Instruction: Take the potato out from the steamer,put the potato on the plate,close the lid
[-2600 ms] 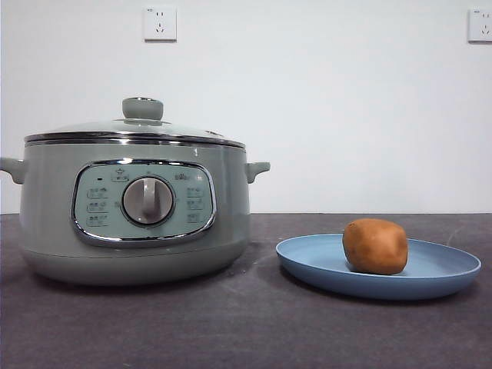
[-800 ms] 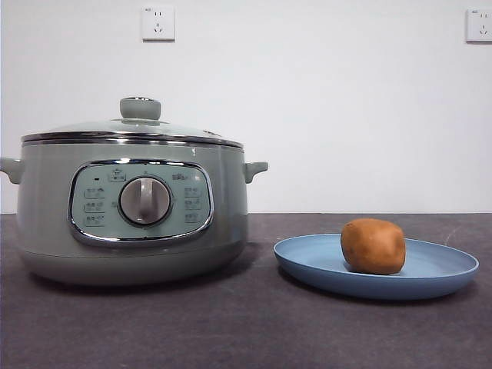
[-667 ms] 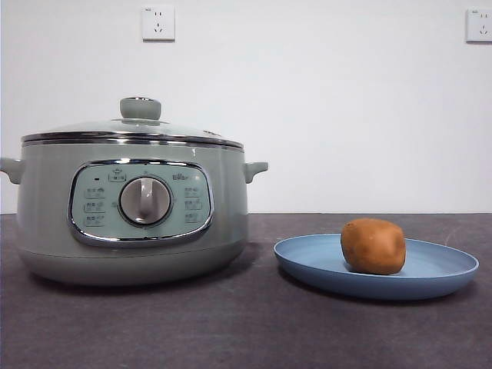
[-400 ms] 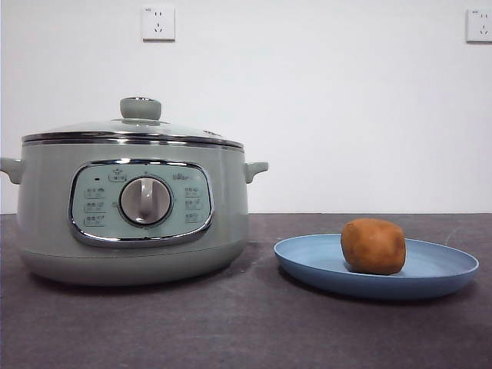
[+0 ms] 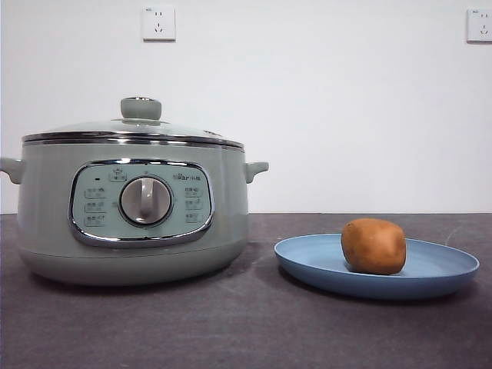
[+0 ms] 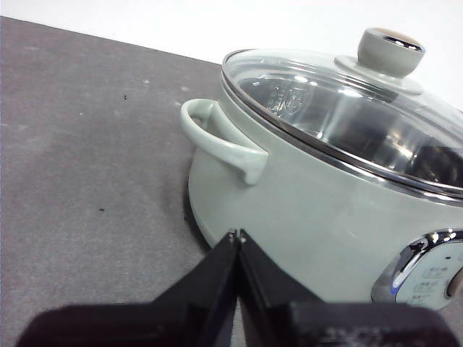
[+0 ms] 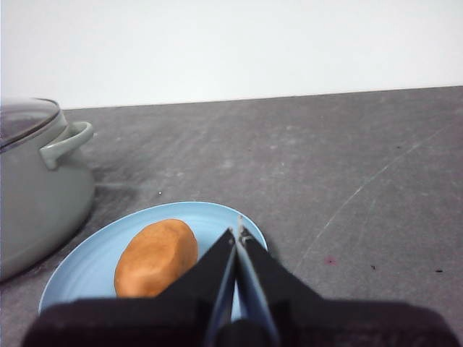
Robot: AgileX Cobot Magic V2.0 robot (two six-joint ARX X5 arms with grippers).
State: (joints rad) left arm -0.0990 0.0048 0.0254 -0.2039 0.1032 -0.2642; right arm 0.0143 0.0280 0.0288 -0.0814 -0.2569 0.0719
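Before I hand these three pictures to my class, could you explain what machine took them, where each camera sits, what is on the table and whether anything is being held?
They come from a robot with two arms at a table, each ending in a gripper of two black jaws. One picture looks level across the table from the front. There the green steamer stands with its glass lid on, and beside it the potato lies on the blue plate. The other two come from cameras on the wrists. The left gripper is near the steamer's side handle, the right gripper above the plate. Both are shut and hold nothing.
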